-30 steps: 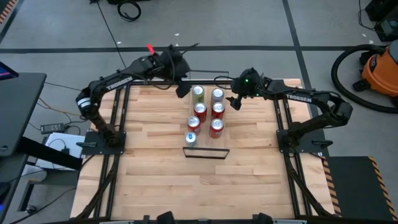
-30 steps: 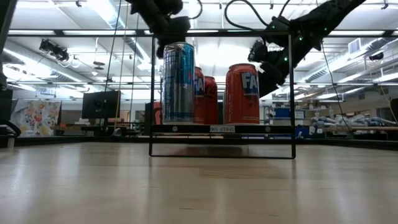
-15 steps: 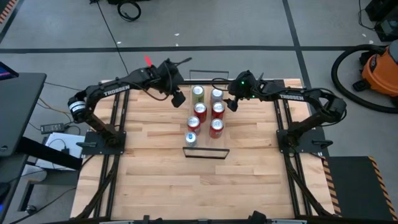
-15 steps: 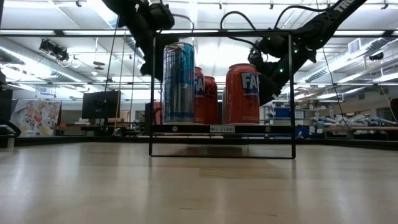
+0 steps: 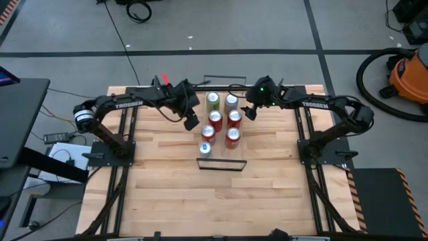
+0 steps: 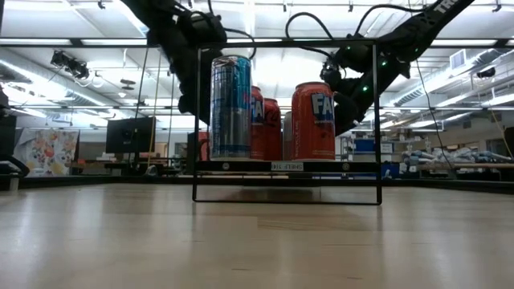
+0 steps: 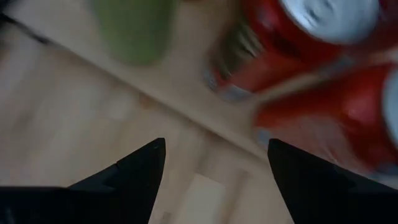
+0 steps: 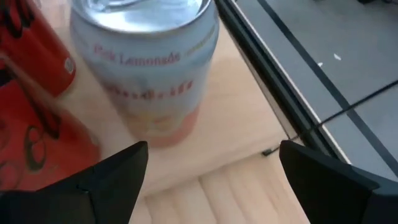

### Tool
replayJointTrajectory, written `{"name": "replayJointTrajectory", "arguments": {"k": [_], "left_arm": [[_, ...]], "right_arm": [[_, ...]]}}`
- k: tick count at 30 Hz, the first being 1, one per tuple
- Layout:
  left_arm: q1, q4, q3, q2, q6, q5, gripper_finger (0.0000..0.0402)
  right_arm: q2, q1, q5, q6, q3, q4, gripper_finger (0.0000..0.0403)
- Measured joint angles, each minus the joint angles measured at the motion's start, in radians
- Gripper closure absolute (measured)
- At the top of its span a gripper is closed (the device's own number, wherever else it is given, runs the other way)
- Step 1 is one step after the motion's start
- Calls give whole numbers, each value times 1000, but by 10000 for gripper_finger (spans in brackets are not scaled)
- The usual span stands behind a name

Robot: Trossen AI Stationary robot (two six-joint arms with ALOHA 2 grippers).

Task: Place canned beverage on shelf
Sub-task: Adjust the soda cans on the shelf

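Both end effectors spread: left (image 5: 190, 122) just beside shelf (image 5: 221, 151), right (image 5: 250, 110) opposite

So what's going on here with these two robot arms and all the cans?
Two robot arms are stocking a small shelf with drink cans. Seven cans stand on it in two rows, among them a green can and a pink lemonade can at the back. The left gripper and the right gripper hover open on either side of the rows; neither holds a can.
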Motion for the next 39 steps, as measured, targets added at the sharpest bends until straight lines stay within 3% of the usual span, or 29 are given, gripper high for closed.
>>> {"name": "replayJointTrajectory", "arguments": {"k": [3,6,11,15,22,27,29,33,39], "left_arm": [[-37,-2,-26,0,15,74,109],[-83,28,-58,0,14,84,109],[-142,165,-122,2,-56,19,109],[-172,180,-143,3,-76,-82,109],[-185,234,-146,3,-95,-89,109],[-184,169,-146,3,-101,-85,109],[-183,110,-146,-6,-103,-39,109],[-192,68,-146,-57,-113,167,109],[-246,86,-145,-76,-124,189,109]], "right_arm": [[-43,6,0,0,0,-66,29],[-100,14,7,0,1,-112,29],[-182,18,16,0,2,-141,29],[-225,18,29,0,2,-146,29],[-261,19,30,15,2,-157,29],[-291,23,35,23,2,-175,29],[-310,32,35,40,2,-191,29],[-353,76,31,92,46,-254,29],[-381,116,81,78,68,-268,29]]}}
